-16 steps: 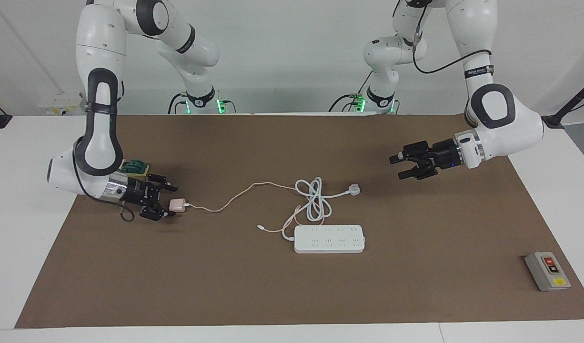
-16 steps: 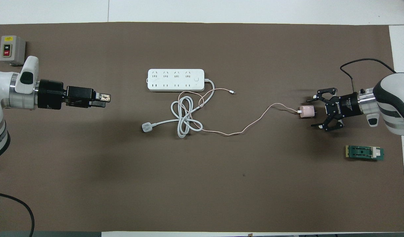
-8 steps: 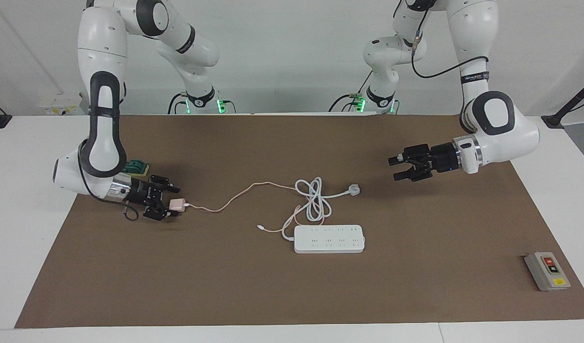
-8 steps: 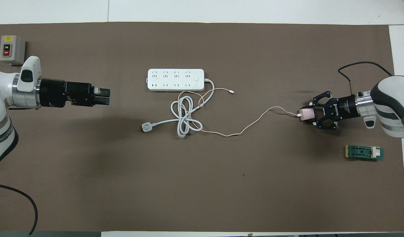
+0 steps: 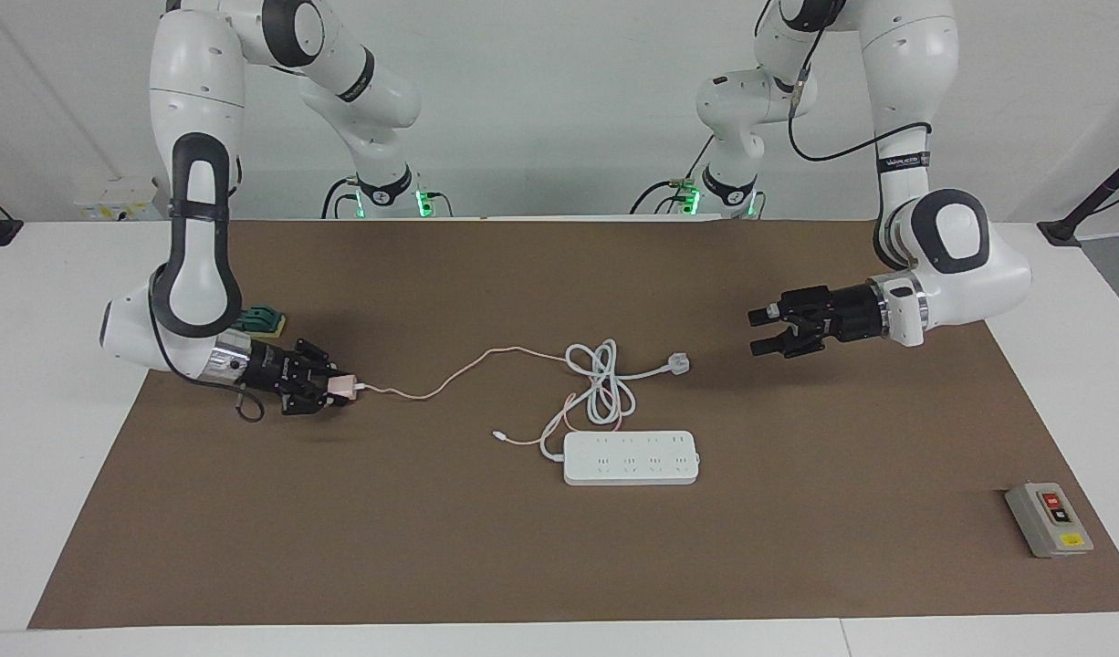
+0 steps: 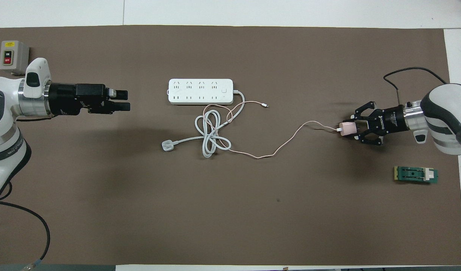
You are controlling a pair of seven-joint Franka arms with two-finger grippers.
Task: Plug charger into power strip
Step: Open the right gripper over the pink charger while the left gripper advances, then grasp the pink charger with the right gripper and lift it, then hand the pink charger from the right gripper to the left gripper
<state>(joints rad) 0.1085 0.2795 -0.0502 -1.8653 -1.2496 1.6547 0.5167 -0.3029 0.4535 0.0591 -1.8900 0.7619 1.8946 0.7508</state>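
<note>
While the pale-pink charger (image 5: 340, 387) is pinched by the right gripper (image 5: 327, 391) at the right arm's end, well apart from the power strip (image 5: 631, 457), a carry and prong alignment are needed; the left gripper (image 5: 762, 330) waits spread.

Cords crowd the strip's robot side
White cord (image 5: 601, 374) coils beside the strip (image 5: 631, 458); bare tabletop (image 5: 541, 557) lies around its other edges.

Right tool (image 6: 349, 128) grips the charger (image 6: 347, 128) (pink cable trailing toward the power strip (image 6: 200, 91)).
</note>
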